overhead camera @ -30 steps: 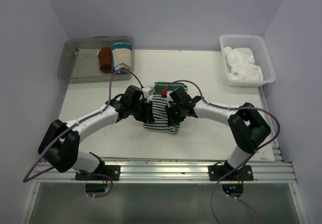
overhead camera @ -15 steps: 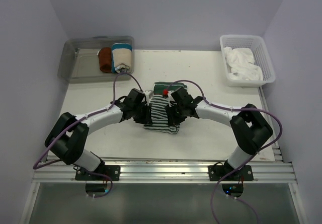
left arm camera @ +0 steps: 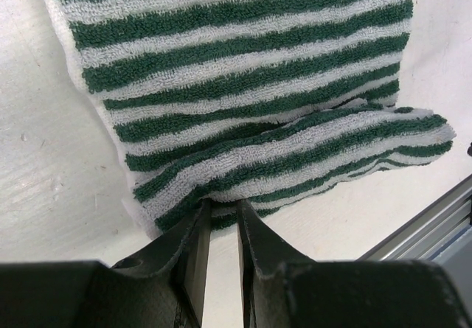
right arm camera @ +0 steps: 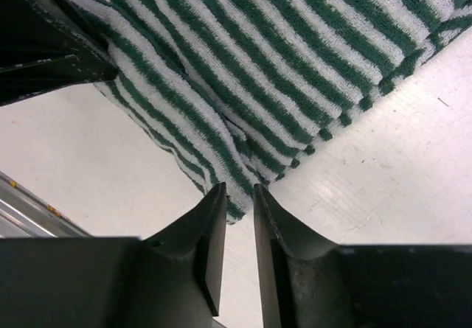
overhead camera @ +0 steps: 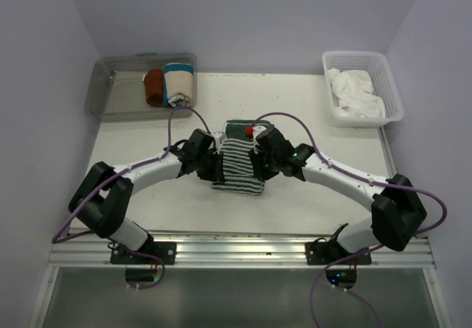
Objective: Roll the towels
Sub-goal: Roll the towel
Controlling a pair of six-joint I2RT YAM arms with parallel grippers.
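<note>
White table (overhead camera: 295, 99), left pincer (left arm camera: 222, 207) pinching striped towel (left arm camera: 243, 70)

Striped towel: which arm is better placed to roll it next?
Left, probably. The left pincer is closed on the folded near edge of the striped towel, ready to turn it; the right pincer sits at a corner with no clear hold.

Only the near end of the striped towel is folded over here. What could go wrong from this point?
The left gripper pinches just the corner of the fold in the striped towel; so thin a bite might slip, and the fold would fall open.
The right gripper sits at the other corner with a slim gap between its jaws; without a firm hold there, the roll could come out skewed.
</note>
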